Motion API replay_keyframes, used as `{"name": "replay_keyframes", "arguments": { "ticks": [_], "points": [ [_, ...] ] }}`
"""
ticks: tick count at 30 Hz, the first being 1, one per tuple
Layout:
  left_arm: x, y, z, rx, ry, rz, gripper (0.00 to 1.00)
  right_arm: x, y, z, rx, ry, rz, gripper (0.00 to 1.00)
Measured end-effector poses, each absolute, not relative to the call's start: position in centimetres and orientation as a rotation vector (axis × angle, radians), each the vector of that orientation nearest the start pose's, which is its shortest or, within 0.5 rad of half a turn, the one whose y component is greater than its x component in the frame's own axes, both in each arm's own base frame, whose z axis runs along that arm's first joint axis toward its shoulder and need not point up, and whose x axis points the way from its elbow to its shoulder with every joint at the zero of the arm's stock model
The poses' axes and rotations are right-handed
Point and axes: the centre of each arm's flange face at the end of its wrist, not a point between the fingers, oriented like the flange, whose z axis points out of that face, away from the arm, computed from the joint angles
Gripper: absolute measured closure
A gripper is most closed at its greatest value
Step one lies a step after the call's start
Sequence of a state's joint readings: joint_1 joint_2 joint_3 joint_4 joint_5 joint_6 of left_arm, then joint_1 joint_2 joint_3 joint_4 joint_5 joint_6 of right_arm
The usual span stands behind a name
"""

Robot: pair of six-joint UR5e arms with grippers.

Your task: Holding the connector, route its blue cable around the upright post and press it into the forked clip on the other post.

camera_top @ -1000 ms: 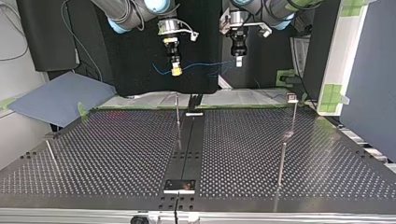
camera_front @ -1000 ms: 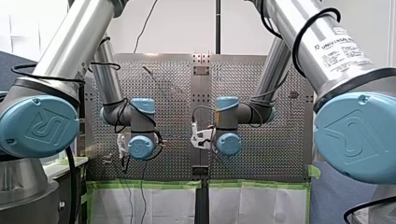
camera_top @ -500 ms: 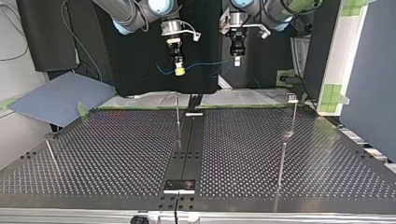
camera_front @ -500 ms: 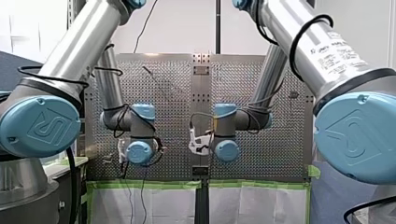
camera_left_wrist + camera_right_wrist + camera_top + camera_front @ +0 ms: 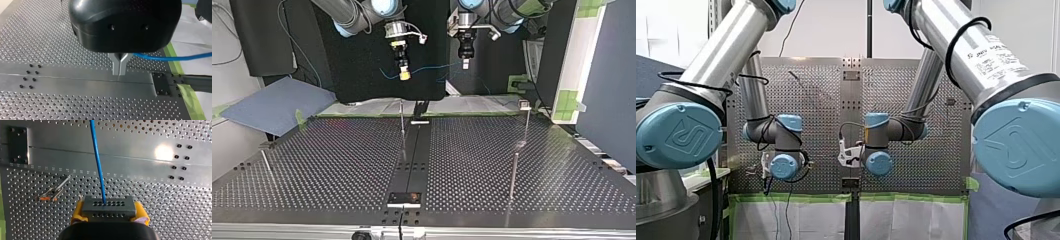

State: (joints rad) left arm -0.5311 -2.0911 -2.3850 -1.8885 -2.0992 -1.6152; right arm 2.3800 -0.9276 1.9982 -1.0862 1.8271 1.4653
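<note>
Yellow pads [image 5: 78,213] of my right gripper [image 5: 109,213] clamp the grey connector [image 5: 109,206], and its blue cable [image 5: 98,162] runs straight ahead. In the top view the cable leads toward three o'clock to my left gripper [image 5: 119,67], whose metal fingers are pinched onto it. On the perforated table [image 5: 337,160], the upright post [image 5: 402,119] stands at four o'clock from the connector and the clip post [image 5: 525,117] at six o'clock.
</note>
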Motion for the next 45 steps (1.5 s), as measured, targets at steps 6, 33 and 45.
{"name": "replay_keyframes", "arguments": {
  "ticks": [6, 33, 45],
  "points": [
    [28.6, -26.4, 4.4, -0.002, 1.641, -0.003, 1.0, 46.6, -29.5, 6.0, 1.609, -0.793, 1.543, 1.0],
    [29.9, -29.6, 7.3, 0.067, 1.591, -0.084, 1.0, 48.9, -30.5, 10.3, 1.52, -0.846, 1.58, 1.0],
    [35.0, -29.4, 13.0, -0.067, 1.507, -0.075, 1.0, 49.1, -33.9, 17.8, 1.417, -0.856, 1.603, 1.0]
  ]
}}
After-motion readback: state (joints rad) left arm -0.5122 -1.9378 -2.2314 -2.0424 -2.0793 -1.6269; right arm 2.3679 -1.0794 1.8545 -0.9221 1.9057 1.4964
